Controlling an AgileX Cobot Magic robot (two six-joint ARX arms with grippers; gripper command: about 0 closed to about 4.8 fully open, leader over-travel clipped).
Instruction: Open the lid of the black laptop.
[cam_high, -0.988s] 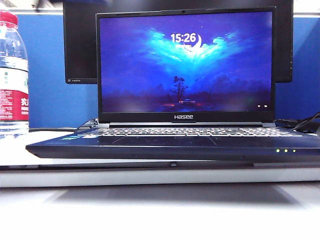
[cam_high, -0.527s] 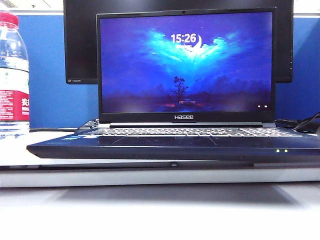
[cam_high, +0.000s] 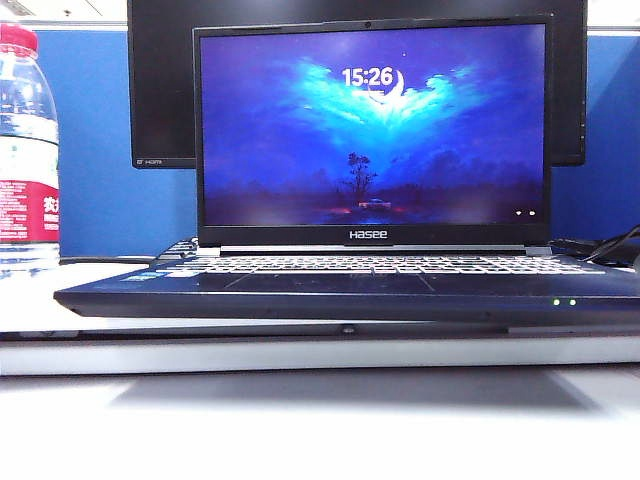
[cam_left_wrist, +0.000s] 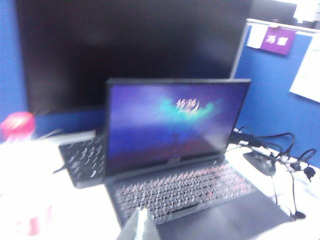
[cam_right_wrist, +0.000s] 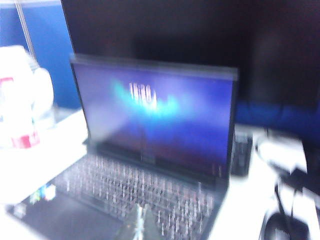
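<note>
The black laptop (cam_high: 350, 292) sits on the white desk with its lid (cam_high: 372, 130) upright. The screen is lit with a blue picture, a clock and "Hasee" on the bezel. Neither gripper shows in the exterior view. In the blurred left wrist view my left gripper (cam_left_wrist: 141, 223) hovers above the front of the laptop (cam_left_wrist: 200, 200) by the keys, tips together, holding nothing. In the blurred right wrist view my right gripper (cam_right_wrist: 141, 220) hangs over the keys of the laptop (cam_right_wrist: 125, 195), tips together and empty. Both are clear of the lid (cam_left_wrist: 175, 125).
A large black monitor (cam_high: 160, 90) stands right behind the lid. A water bottle (cam_high: 25, 150) with a red label stands at the left. A separate black keyboard (cam_left_wrist: 82, 160) lies beside the laptop. Cables (cam_left_wrist: 272, 150) trail on the desk at the right.
The laptop and lid have not moved. One of the three green indicator lights on the front edge has gone out.
</note>
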